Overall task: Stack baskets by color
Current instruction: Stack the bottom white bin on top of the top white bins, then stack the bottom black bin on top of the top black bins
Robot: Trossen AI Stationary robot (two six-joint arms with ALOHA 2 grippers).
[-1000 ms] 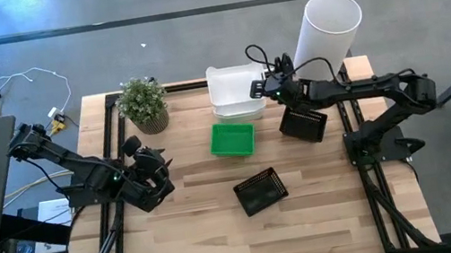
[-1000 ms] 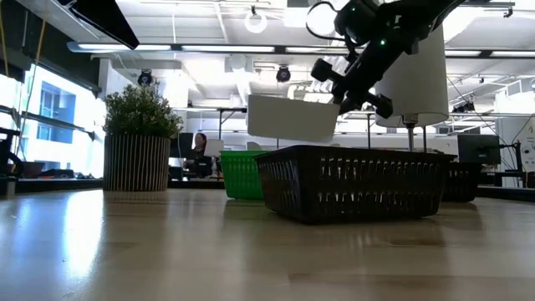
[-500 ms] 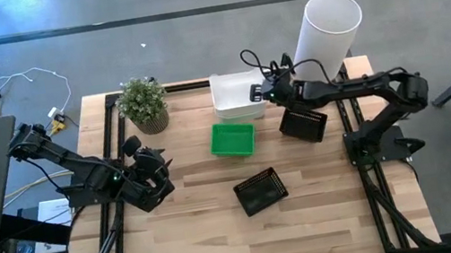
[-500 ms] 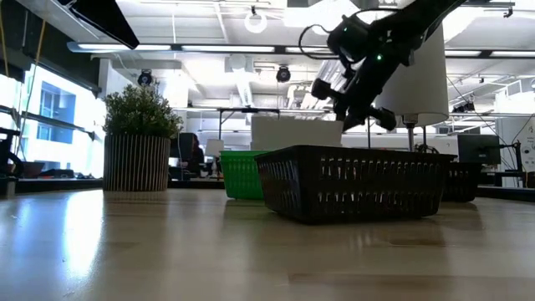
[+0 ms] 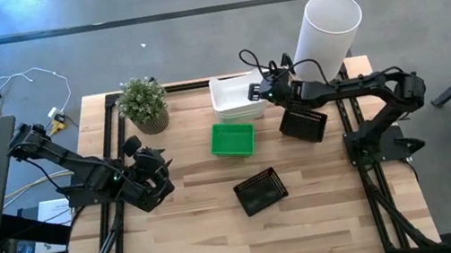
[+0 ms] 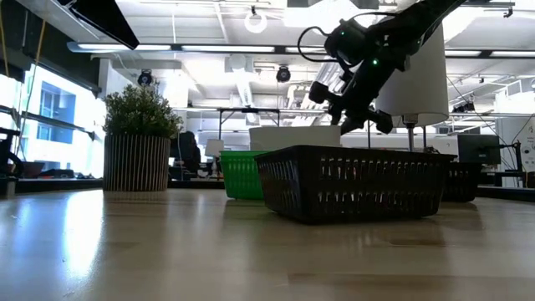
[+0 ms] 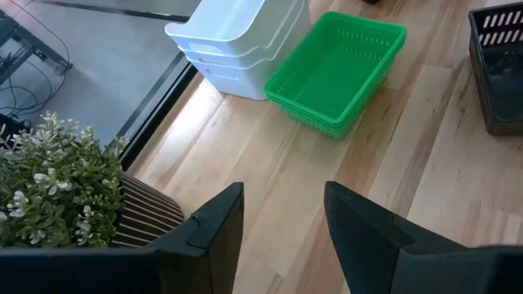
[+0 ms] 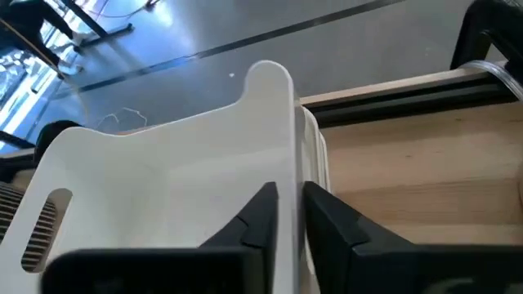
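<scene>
While the left hand (image 5: pixel 157 175) waits high over the desk (image 5: pixel 206 229) near its left edge, fingers (image 7: pixel 214 231) partly open with nothing between them, the right hand (image 5: pixel 255 92) reaches across the far edge to the white baskets (image 5: pixel 234 98). Its two dark fingers (image 8: pixel 257 216) straddle the rim of the top white basket (image 8: pixel 163 196), one on each side of the wall with only a sliver of gap, so I cannot tell whether it is pinching that rim or has just let go. That basket sits nested in the white ones below it, the stack standing near the middle of the far edge. Just in front of the stack, toward the centre of the desk, lies the bright green basket (image 5: pixel 233 139); in the left wrist view it looks like more than one nested together. One black basket (image 5: pixel 304 122) sits under the right arm toward the right edge, and another black basket (image 5: pixel 261 191) lies tilted nearer the front, well apart from the first. A potted plant (image 5: pixel 144 104) stands near the far left corner, and a tall white cylinder (image 5: pixel 327 32) stands at the far right corner.
</scene>
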